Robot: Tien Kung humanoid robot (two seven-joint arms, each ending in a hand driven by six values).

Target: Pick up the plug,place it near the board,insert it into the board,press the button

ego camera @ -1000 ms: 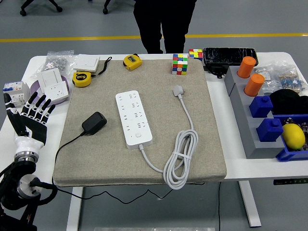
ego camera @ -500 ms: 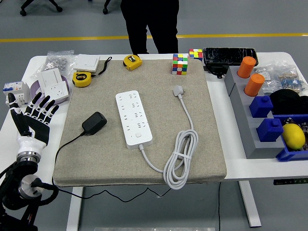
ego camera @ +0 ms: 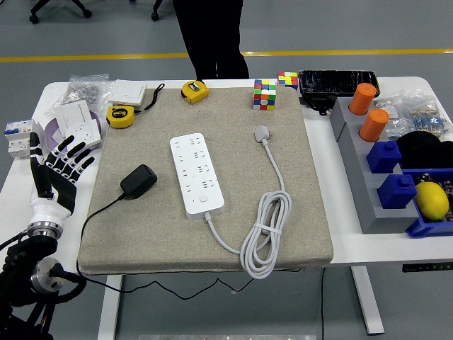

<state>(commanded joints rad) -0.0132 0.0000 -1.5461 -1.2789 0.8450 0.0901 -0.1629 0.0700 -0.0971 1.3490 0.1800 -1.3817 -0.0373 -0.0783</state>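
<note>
Hovering left robot hand fingers spread, black plug beside white board

I work in a lab or workshop hall: grey floor with a yellow line far ahead of my left hand, office chair wheels beyond, parts bins across the white table to its right.

Bright, even overhead light, soft faint shadows, sharp focus throughout, with no glare or blur.
</note>
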